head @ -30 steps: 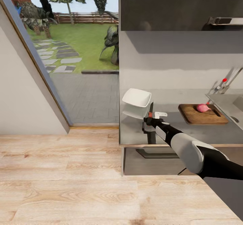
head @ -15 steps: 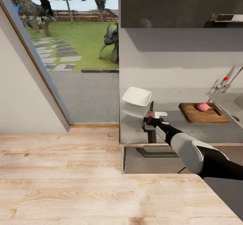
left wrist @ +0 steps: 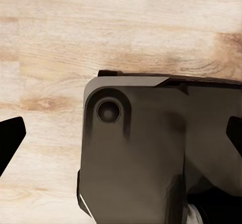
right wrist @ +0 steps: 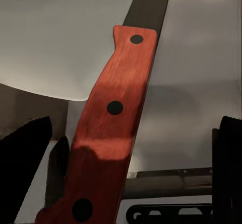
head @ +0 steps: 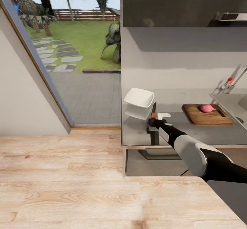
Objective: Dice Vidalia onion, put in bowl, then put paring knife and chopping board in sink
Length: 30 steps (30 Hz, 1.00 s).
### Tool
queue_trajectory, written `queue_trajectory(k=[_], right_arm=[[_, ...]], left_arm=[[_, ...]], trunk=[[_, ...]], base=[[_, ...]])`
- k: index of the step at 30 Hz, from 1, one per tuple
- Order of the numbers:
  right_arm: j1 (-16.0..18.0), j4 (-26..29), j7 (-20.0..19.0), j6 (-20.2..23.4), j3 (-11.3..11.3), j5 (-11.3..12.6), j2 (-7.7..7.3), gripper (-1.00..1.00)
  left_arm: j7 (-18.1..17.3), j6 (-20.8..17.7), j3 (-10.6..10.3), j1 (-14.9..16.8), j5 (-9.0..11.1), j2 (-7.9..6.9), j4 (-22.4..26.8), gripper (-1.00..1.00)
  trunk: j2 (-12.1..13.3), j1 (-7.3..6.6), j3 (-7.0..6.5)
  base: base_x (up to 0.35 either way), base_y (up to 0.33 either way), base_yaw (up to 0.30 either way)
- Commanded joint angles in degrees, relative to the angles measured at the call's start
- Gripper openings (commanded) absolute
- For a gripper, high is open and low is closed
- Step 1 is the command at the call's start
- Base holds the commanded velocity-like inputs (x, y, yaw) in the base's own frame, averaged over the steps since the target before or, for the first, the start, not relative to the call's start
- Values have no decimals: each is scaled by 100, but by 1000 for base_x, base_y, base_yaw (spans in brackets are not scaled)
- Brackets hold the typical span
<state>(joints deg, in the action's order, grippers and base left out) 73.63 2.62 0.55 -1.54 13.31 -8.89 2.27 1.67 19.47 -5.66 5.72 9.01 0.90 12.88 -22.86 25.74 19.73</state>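
Your right gripper is open around the paring knife's handle at frame centre, just right of the bowl, so swinging toward the chopping board and onion at right leads away from the bowl.

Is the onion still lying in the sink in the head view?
No, the onion lies on the chopping board, beside the sink.
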Motion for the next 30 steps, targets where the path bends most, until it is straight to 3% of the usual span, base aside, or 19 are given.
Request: queue_trajectory(k=[1,30], right_arm=[[2,-131,-11,17,110,-17,2,-100],[2,-121,14,58,127,-2,-33,-100]], left_arm=[[18,22,-49,3,55,-2,-4,100],[18,22,-57,2,53,3,-4,100]], trunk=[[-6,5,10],[-6,5,-45]], base=[[0,0,0],[0,-3,0]])
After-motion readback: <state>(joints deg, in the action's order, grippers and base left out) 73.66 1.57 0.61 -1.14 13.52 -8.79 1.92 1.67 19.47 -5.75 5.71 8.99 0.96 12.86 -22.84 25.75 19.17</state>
